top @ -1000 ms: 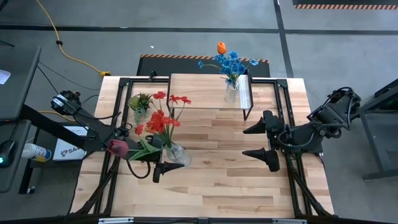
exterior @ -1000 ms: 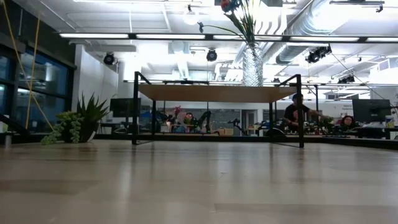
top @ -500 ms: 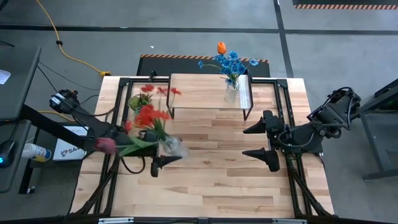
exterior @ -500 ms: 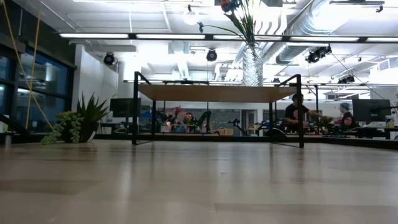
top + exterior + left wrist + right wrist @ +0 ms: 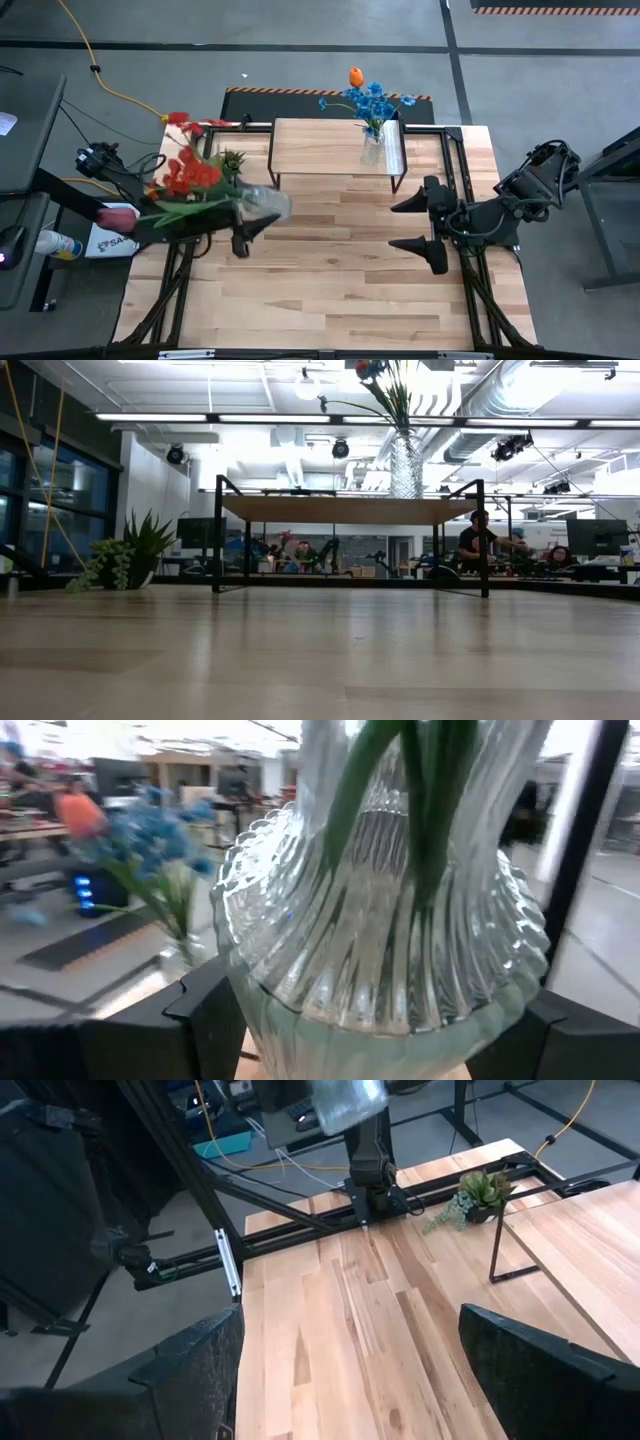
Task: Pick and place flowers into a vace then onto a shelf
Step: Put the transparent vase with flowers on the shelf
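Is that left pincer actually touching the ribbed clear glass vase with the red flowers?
Touching. In the left wrist view, the left pincer has its dark fingers pressed against both sides of the ribbed clear glass vase.

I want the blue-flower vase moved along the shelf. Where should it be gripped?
Judging by its upright pose, grip the blue-flower vase by its ribbed glass body, below the neck, fingers level, coming from the right gripper's side; the stems fan out above the mouth. The left gripper holds the red-flower vase.
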`<control>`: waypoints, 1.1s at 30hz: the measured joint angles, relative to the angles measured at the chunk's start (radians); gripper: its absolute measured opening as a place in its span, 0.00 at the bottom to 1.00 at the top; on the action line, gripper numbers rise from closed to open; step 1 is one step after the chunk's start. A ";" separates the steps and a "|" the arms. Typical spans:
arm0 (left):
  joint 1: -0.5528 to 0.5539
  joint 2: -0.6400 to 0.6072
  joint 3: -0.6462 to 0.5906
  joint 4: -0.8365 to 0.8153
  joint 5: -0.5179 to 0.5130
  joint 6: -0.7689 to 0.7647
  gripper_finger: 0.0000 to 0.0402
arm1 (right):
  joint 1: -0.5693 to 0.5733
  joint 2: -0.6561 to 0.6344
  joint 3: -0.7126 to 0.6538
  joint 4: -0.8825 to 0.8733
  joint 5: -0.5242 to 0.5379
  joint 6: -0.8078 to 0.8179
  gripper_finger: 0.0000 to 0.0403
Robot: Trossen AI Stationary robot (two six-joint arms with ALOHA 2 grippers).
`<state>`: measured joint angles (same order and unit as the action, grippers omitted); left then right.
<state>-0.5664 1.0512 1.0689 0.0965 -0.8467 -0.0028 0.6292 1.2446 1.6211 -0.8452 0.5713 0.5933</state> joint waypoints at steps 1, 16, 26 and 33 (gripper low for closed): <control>0.013 0.000 0.016 -0.013 -0.006 0.000 0.78 | 0.000 0.000 0.000 0.000 0.005 0.000 0.89; 0.273 0.019 0.211 -0.322 0.046 -0.125 0.78 | 0.000 0.000 0.000 0.001 0.036 -0.018 0.89; 0.425 0.041 0.228 -0.370 0.105 -0.183 0.78 | 0.000 0.000 0.000 0.001 0.072 -0.026 0.89; 0.523 0.057 0.227 -0.395 0.107 -0.197 0.78 | 0.000 0.000 0.000 0.001 0.076 -0.028 0.89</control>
<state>-0.0435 1.1085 1.2957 -0.2989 -0.7401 -0.2002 0.6292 1.2446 1.6211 -0.8446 0.6476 0.5656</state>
